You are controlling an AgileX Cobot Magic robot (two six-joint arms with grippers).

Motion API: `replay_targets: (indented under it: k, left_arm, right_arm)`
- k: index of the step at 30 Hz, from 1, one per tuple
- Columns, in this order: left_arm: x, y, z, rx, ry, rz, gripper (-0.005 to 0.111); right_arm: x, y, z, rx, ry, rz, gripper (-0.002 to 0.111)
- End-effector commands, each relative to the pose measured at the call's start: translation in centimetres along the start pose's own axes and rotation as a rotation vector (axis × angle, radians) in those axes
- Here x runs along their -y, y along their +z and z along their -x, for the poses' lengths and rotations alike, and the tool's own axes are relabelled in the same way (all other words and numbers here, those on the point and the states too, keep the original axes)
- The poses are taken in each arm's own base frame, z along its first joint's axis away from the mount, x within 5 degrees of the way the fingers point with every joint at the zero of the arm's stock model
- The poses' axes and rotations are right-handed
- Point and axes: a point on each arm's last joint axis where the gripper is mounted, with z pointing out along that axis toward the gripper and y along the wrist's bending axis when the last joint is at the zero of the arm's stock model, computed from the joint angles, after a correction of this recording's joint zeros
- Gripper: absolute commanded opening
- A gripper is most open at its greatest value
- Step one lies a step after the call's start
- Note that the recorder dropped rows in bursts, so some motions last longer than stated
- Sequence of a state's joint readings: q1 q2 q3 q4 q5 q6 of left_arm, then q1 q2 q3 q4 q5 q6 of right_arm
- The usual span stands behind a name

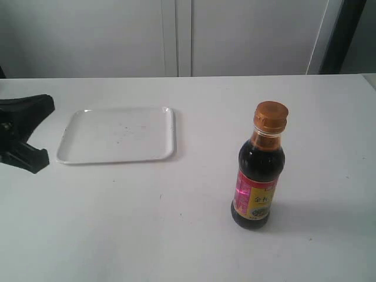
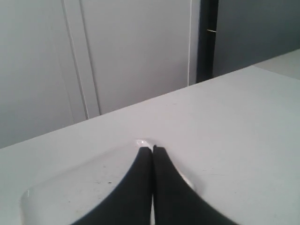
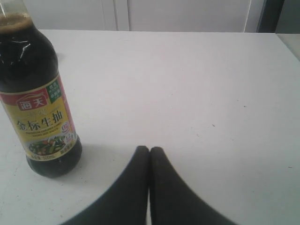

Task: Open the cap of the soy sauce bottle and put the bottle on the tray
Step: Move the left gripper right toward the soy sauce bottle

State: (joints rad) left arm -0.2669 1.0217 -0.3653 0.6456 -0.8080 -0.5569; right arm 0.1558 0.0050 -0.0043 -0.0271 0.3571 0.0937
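Right wrist view: bottle (image 3: 40, 93) upright near right tool (image 3: 149, 150) (closed, empty).

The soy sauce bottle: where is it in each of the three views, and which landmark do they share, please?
Exterior view: the soy sauce bottle stands upright on the table, right of the tray.
Left wrist view: not in it; only the tray shows, beyond the left gripper.
Right wrist view: beside the right gripper, label toward the camera, top cut off.
Shared landmark: the vertical wall seam behind the table.
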Motion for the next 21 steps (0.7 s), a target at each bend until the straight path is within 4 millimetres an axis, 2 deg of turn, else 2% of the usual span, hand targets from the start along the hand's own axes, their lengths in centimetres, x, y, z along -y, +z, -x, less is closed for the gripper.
replay_targets:
  k: [1, 13, 21]
  left_arm:
    - [1.2, 1.3, 0.2, -0.015, 0.026, -0.063, 0.000]
    - [4.7, 5.6, -0.4, -0.033, 0.079, -0.253, 0.000]
    - [6.9, 8.1, -0.8, 0.043, 0.074, -0.374, 0.000]
  right_arm:
    - [0.0, 0.0, -0.1, 0.007, 0.007, -0.006, 0.000]
    - [0.0, 0.0, -0.1, 0.007, 0.007, -0.006, 0.000]
    - [0.0, 0.0, -0.1, 0.007, 0.007, -0.006, 0.000]
